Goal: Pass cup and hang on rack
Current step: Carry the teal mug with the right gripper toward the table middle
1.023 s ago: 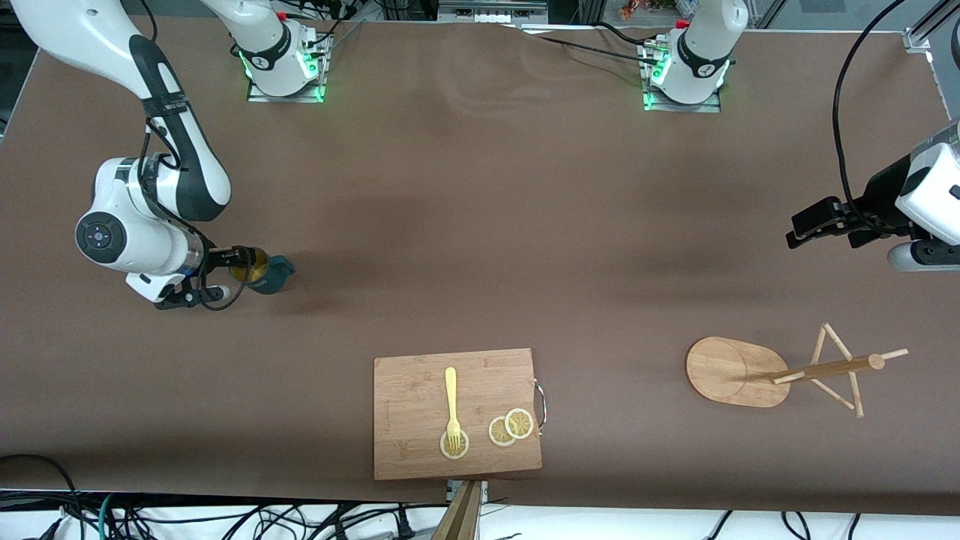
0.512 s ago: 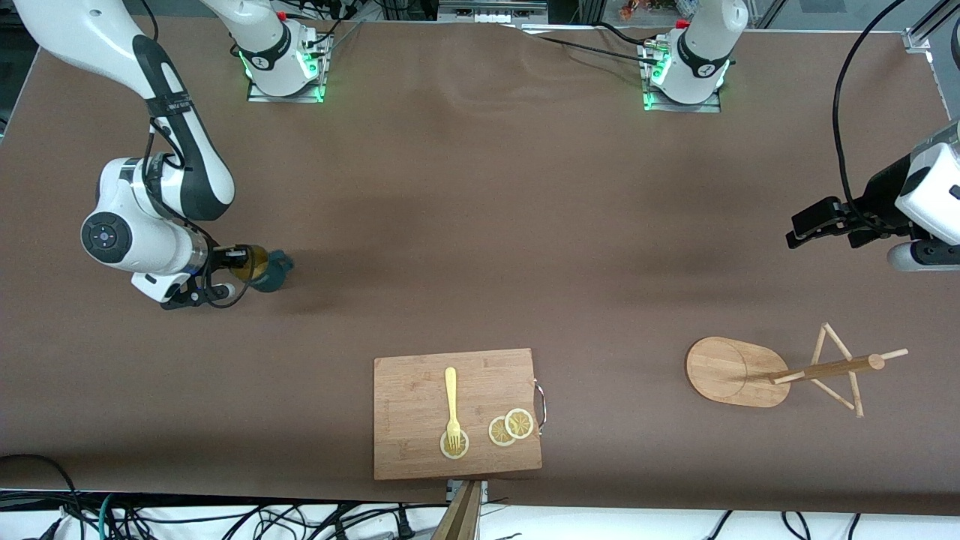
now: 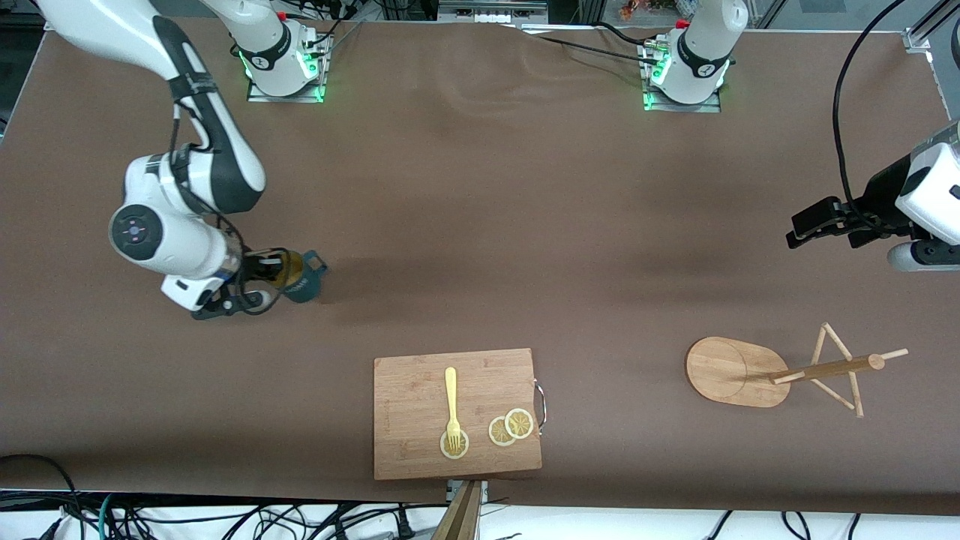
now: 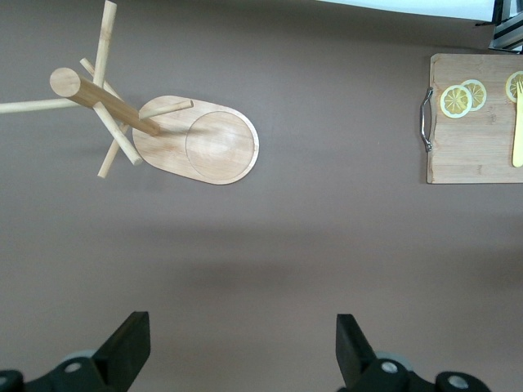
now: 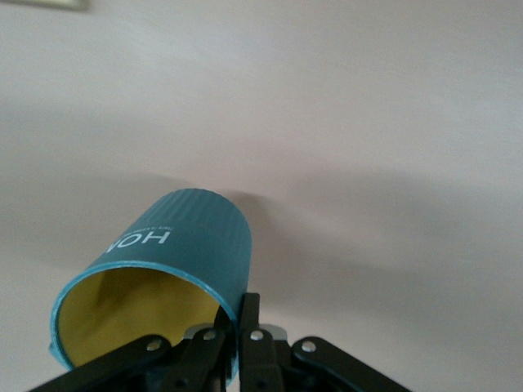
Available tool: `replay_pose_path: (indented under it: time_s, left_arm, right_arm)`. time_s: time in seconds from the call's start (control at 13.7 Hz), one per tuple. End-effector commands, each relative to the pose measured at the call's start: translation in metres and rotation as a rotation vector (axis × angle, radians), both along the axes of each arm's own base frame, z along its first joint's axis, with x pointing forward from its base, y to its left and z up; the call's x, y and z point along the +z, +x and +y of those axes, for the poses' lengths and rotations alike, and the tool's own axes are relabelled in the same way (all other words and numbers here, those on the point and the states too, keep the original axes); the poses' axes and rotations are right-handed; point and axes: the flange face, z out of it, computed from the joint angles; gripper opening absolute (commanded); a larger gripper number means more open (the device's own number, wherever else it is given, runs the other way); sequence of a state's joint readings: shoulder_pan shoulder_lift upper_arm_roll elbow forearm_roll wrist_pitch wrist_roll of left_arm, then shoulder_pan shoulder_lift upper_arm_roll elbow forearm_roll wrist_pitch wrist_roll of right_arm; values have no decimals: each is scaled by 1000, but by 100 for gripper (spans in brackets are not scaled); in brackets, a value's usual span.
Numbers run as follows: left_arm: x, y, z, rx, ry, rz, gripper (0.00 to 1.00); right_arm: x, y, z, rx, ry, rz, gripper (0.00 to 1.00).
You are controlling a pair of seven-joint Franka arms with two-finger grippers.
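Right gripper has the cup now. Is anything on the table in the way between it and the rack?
Nothing visible blocks it. The right gripper is shut on the cup; bare table lies between it and the rack. The cutting board sits nearer the front camera than that line. The open left gripper waits above the rack's end.

A dark teal-blue outer wall with white lettering and a yellow interior are shown by the cup (image 3: 303,279). Pale bamboo tones are seen on the rack (image 3: 780,370) and the cutting board (image 3: 420,405). A pale yellow fork (image 3: 451,405) and yellow-rimmed lemon slices (image 3: 511,427) are displayed there. The table (image 3: 480,225) is covered in plain brown.
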State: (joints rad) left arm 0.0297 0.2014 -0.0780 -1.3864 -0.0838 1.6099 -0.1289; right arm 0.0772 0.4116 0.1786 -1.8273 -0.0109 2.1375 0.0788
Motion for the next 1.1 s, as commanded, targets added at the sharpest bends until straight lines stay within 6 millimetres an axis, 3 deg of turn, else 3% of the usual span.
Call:
replay_pose_path:
  time_s: [0.0,0.15,0.22,0.44,0.73,0.88,1.02]
  left_arm:
    - [5,1,0,-18,-25,-9,100]
    - [4,1,2,-13,-27,-7,100]
    - [5,1,1,-10,-25,-9,100]
    - [5,1,7,4,-39,-7,100]
    - [10,1,25,24,-44,-20,100]
    - [10,1,30,30,-29,-20,100]
    - [10,1,36,39,-28,-20,100]
  right_arm:
    - [14,-7,113,-107,0,-13,0]
    - [12,-32,207,-191,-1,-25,0]
    - [7,-43,244,-281,-8,-24,0]
    - [-2,-80,332,-418,-1,-23,0]
    - [-11,-126,405,-408,12,-33,0]
    - [-17,-140,424,-493,13,-26,0]
    - [-28,-144,429,-529,5,-15,0]
